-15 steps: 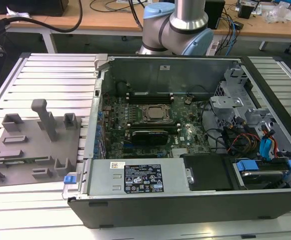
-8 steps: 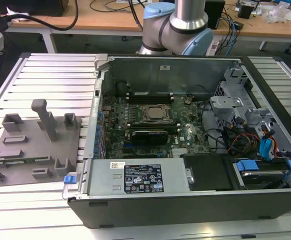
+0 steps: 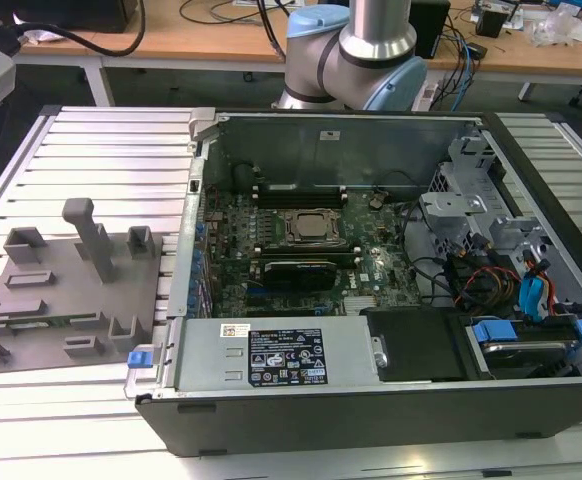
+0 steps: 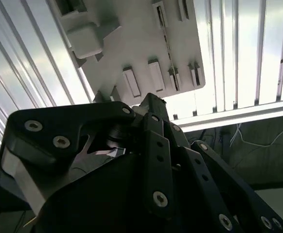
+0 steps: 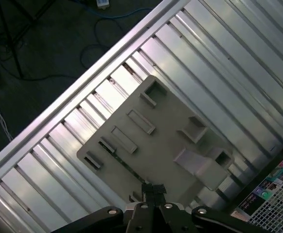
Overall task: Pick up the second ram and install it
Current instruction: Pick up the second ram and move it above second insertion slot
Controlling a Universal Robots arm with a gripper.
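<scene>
- Fixture tray (image 3: 71, 300): a grey plastic plate lying flat on the slatted metal tabletop (image 3: 111, 150) at the exterior view's left. It carries several small pockets, and an upright post (image 3: 89, 235) rises from it.
- Second ram (image 3: 61, 321): a thin green strip standing on edge in a long slot of the fixture tray, near the tray's front edge. It is well apart from the motherboard. In both wrist views it shows as a narrow dark line running across the tray.
- Gripper (image 5: 154, 188): in the first wrist view it hangs over the fixture tray and clear of it, with its tip high above the line of the second ram. The fingers (image 4: 151, 104) appear drawn together at a single tip, with nothing between them.
- Computer case (image 3: 371, 425): a dark tower lying on its side just beside the tray, with the side panel off and the interior facing up.
- Power supply (image 3: 281, 355): a grey box with a printed label, set along the near wall of the case.
- Motherboard (image 3: 371, 270): a large green board on the case floor, with the processor socket (image 3: 309, 226) near its middle.
- Robot arm (image 3: 371, 40): grey and pale blue segments rising behind the far wall of the case.
- Cables (image 3: 531, 290): red and blue leads among the metal drive bays at the exterior view's right end of the case.
</scene>
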